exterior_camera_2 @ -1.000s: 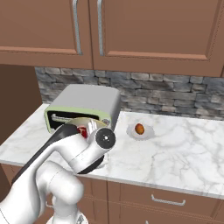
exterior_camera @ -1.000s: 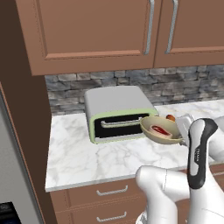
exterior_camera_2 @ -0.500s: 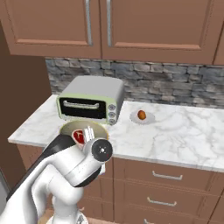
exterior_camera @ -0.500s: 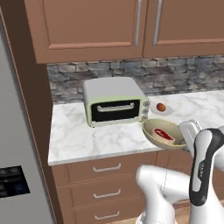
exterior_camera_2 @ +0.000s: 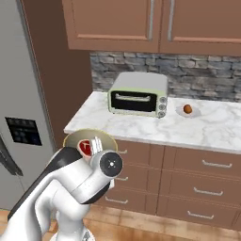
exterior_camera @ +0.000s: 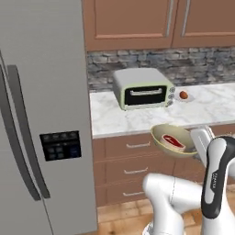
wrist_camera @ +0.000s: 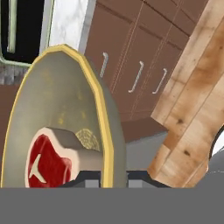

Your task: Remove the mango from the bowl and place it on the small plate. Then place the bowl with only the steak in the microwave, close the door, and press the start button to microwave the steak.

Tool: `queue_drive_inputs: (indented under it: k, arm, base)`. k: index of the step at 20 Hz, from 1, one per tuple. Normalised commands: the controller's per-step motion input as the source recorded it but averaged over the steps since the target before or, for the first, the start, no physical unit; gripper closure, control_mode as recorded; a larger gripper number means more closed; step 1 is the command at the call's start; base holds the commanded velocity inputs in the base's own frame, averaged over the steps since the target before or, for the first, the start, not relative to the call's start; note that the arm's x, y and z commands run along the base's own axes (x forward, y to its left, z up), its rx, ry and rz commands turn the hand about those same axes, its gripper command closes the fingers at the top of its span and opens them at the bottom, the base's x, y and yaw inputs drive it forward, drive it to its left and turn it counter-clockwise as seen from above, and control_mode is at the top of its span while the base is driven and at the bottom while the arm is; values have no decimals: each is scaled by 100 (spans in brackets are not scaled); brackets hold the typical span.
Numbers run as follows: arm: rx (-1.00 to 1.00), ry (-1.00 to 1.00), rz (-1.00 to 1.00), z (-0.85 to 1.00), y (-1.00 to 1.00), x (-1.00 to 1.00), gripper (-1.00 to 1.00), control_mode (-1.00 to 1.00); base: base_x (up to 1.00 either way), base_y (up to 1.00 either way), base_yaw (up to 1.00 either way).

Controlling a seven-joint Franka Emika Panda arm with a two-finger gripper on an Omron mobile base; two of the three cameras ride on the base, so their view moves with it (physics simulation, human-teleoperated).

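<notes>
My gripper [exterior_camera: 198, 140] is shut on the rim of the pale yellow-green bowl [exterior_camera: 165, 132], which hangs in the air in front of the counter's drawers. Inside it lies the red steak [exterior_camera: 173, 141] with its white fat edge. From the right base view, the bowl [exterior_camera_2: 81, 137] and steak [exterior_camera_2: 85, 147] sit just behind the gripper [exterior_camera_2: 97, 145]. The hand view shows the bowl [wrist_camera: 57, 87] almost edge-on, its steak [wrist_camera: 48, 162] low, and the gripper [wrist_camera: 105, 176] pinching the rim. The orange-red mango [exterior_camera: 183, 95] rests on the small plate [exterior_camera_2: 195, 113] on the counter. The microwave and its door are out of view.
A green-and-grey toaster oven [exterior_camera: 143, 89] stands on the marble counter [exterior_camera: 114, 120], left of the plate. A tall grey fridge [exterior_camera: 41, 114] fills the left side. Brown drawers [exterior_camera_2: 188, 164] run under the counter, upper cabinets [exterior_camera_2: 141, 23] hang above, and a wooden floor [wrist_camera: 197, 109] lies below.
The whole scene has shifted: the base has backed away and moved left, bringing the fridge into view. The bowl with the steak stays in my shut gripper, now off the counter.
</notes>
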Motion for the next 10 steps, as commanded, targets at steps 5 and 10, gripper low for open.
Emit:
queue_drive_inputs:
  k: [5,10]
  arm:
    - [0,0,0,0,0,0,100,100]
    - [0,0,0,0,0,0,100,100]
  base:
    - [-95,35,0]
    - [-86,75,0]
